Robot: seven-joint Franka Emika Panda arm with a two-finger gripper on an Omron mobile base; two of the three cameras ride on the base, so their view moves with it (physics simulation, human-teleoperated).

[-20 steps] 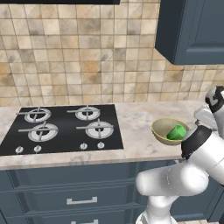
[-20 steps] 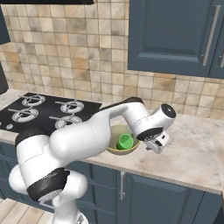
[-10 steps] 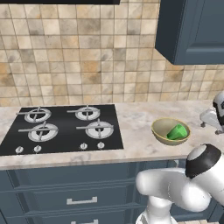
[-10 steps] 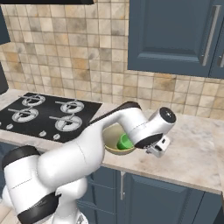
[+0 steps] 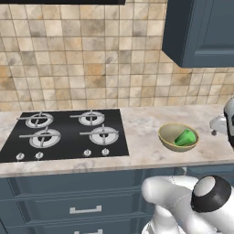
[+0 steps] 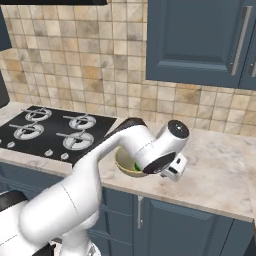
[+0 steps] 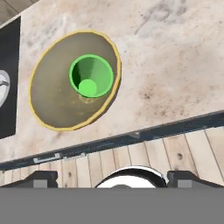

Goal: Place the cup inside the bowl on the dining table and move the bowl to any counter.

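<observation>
Stone, beige and speckled, makes the top of the counter (image 5: 141, 132), which sits over dark blue drawers (image 5: 73, 208). Behind it is a wall of tan tiles (image 5: 82, 59), and a dark blue cupboard (image 5: 201, 32) hangs up high on the right. On the left part of the counter is the black stove (image 5: 64, 135) with four burners and small knobs along its front. To the right of the stove, a little way apart from it and near the front edge of the counter, sits the bowl (image 5: 170, 133). It is olive-tan with a yellow rim. The green cup (image 5: 185, 138) is inside the bowl, lying tipped toward the right side, with its open mouth facing my hand camera. My pincer (image 6: 174, 168) hangs just beside the bowl on its right, above the counter, and it is not touching the bowl or the cup. My two fingertips (image 7: 43, 178) stand far apart with nothing between them, so my pincer is let go.
</observation>
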